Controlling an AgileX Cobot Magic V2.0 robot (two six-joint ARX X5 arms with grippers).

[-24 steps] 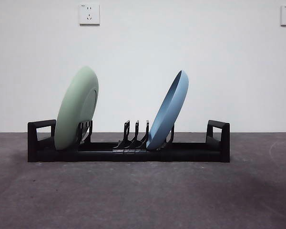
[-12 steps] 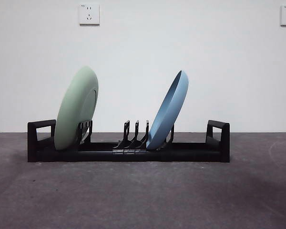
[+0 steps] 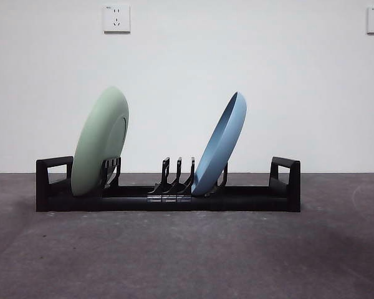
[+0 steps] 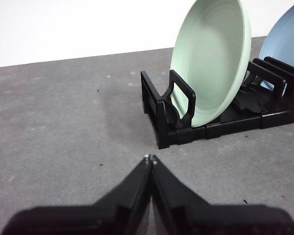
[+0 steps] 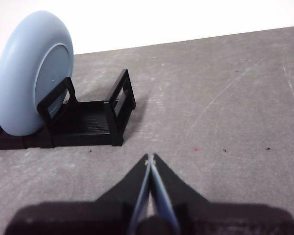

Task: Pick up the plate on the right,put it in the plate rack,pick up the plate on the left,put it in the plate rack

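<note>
The black plate rack (image 3: 168, 190) stands across the middle of the table. A pale green plate (image 3: 100, 142) leans upright in its left end, and a blue plate (image 3: 220, 144) leans upright right of the centre prongs. My left gripper (image 4: 150, 158) hovers shut and empty off the rack's left handle (image 4: 179, 100), apart from the green plate (image 4: 210, 58). My right gripper (image 5: 150, 157) is shut and empty, off the rack's right end (image 5: 118, 105), away from the blue plate (image 5: 32, 73). Neither arm shows in the front view.
Grey table surface (image 3: 187, 255) spreads in front of and around the rack. A white wall with two sockets (image 3: 116, 18) stands behind. Several empty divider prongs (image 3: 177, 174) rise between the plates.
</note>
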